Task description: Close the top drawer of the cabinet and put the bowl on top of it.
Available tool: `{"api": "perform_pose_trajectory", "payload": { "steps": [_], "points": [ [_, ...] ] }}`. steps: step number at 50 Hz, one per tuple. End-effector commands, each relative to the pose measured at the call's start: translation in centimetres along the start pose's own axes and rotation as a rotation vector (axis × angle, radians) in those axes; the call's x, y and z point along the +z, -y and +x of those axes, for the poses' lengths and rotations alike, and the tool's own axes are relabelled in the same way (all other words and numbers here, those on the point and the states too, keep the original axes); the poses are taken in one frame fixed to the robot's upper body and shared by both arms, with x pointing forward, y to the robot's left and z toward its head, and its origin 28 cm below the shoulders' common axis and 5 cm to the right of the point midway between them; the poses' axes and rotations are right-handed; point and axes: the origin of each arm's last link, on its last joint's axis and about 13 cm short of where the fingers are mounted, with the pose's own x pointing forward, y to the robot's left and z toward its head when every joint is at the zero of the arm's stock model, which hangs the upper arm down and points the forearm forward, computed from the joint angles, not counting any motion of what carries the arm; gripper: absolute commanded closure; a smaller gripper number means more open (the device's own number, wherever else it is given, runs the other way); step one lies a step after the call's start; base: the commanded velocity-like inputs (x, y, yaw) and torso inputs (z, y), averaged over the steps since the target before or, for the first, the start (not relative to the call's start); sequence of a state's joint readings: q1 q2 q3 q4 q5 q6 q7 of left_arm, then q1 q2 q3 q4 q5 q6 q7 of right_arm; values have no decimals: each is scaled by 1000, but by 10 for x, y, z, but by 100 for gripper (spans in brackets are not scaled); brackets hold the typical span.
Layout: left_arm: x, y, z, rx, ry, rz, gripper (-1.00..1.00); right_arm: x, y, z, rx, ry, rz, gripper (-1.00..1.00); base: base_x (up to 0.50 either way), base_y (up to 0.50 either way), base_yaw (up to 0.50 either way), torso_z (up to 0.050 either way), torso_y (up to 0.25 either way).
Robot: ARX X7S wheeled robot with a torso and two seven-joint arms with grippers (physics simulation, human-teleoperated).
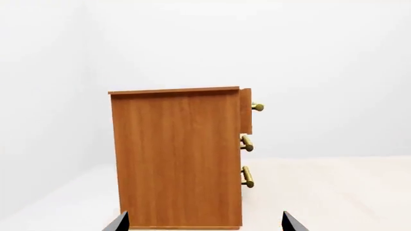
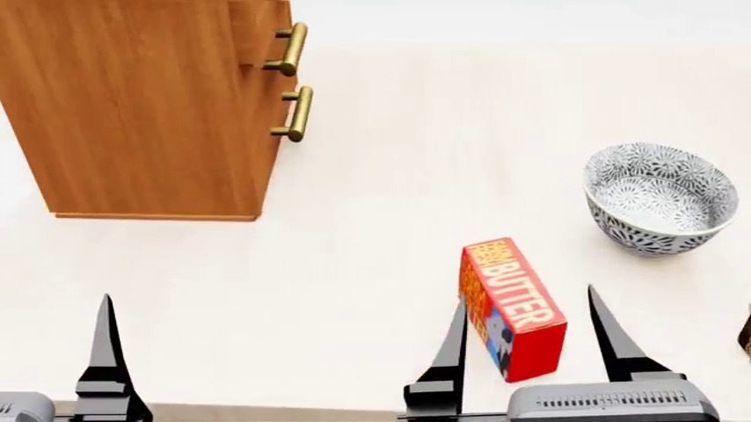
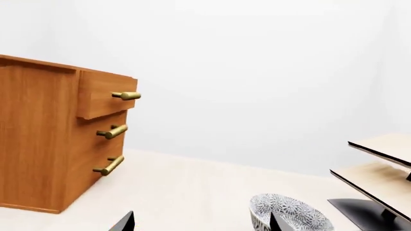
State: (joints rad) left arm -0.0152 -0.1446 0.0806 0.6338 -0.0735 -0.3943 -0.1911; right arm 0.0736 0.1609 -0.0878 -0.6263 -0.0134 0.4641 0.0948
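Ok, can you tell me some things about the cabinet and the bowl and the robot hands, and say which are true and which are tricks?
1. The top drawer sticks out from the cabinet. True.
2. The bowl sits on top of the cabinet. False: it stands on the table.
3. The right gripper is holding the bowl. False: it is open and empty.
4. A red butter box stands near the right gripper. True.
5. The cabinet has three brass handles. True.
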Motion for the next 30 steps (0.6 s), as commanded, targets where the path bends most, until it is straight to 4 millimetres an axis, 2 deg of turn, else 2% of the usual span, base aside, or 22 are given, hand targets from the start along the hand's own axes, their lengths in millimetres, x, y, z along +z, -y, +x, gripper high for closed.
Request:
{"api": "perform_pose_trajectory", "payload": {
  "steps": [1, 20, 30],
  "points": [
    [0, 0, -1, 2, 1, 0, -100, 0, -1, 0, 5, 2, 5, -100, 0, 379, 0, 0, 0],
    [0, 0, -2, 2, 2, 1, -100, -1, -1, -1, 7, 8, 0, -100, 0, 149, 0, 0, 0],
    [0, -1, -3, 2, 2, 0, -100, -2, -1, -2, -13, 7, 1, -100, 0, 6, 0, 0, 0]
  ]
}}
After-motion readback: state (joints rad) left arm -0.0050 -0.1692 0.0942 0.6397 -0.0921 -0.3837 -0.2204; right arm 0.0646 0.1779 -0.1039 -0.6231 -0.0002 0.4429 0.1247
